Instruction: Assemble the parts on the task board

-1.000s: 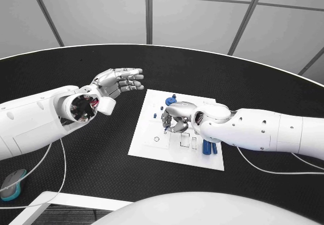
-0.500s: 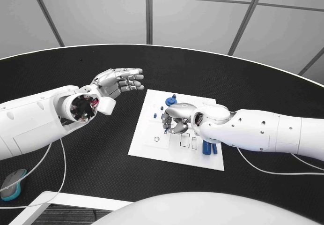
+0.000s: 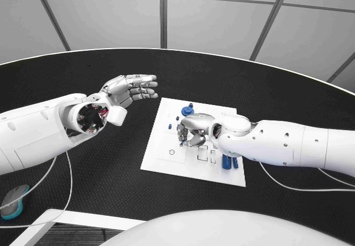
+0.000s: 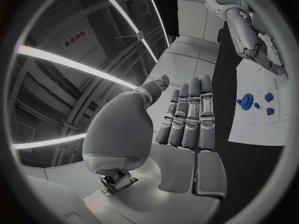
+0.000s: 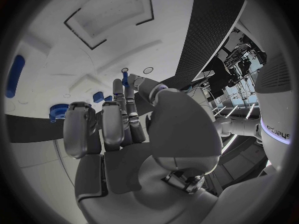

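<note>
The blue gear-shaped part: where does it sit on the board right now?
In the head view, the blue gear-shaped part sits near the task board's far edge, just beyond the right hand, with the left hand raised off to its left.

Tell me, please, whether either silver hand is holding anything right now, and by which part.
The right hand pinches a small blue peg at one end, over the white task board. The left hand holds nothing, fingers extended.

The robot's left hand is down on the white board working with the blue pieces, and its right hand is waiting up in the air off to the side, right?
No, it's swapped. In the head view the right hand is down over the task board among the blue parts, while the left hand hangs open above the black table beside the board.
</note>
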You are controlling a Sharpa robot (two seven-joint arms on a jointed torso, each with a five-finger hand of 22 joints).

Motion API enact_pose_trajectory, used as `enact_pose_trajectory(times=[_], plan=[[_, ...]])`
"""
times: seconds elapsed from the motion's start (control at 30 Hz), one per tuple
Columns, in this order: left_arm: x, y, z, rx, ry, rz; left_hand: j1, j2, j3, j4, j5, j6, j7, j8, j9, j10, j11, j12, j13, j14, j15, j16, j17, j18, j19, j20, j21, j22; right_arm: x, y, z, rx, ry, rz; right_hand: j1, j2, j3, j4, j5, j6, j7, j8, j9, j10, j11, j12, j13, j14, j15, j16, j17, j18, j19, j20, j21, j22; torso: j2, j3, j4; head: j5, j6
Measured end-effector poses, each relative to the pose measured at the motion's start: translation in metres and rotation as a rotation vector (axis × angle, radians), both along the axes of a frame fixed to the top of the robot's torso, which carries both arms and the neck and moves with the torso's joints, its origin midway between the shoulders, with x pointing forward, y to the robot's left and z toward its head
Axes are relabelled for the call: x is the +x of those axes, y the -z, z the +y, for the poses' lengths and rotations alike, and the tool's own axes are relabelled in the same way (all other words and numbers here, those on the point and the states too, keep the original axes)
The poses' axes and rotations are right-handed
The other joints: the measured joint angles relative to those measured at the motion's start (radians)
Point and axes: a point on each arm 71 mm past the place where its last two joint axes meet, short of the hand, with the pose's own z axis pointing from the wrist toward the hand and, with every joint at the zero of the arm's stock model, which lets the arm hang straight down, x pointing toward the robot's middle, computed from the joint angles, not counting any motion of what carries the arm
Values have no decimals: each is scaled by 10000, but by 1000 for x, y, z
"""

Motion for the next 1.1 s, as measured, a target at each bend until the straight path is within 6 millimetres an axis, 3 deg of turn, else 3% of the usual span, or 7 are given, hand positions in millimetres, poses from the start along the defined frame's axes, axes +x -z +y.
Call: enact_pose_trajectory(times=[1.1], plan=[[0,0,-1,15,63,47,0,0,-28,-28,0,-37,37,0,-10,-36,-36,0,3,0,0,-37,7,0,0,0,-70,-14,-2,5,8,-218,-114,259,-1,-3,-2,1,-9,0,-1,-11,17,-3,3,-39,13,0,0,0,-23,0,0,0,0,3,-12,-9,0,-28,0]])
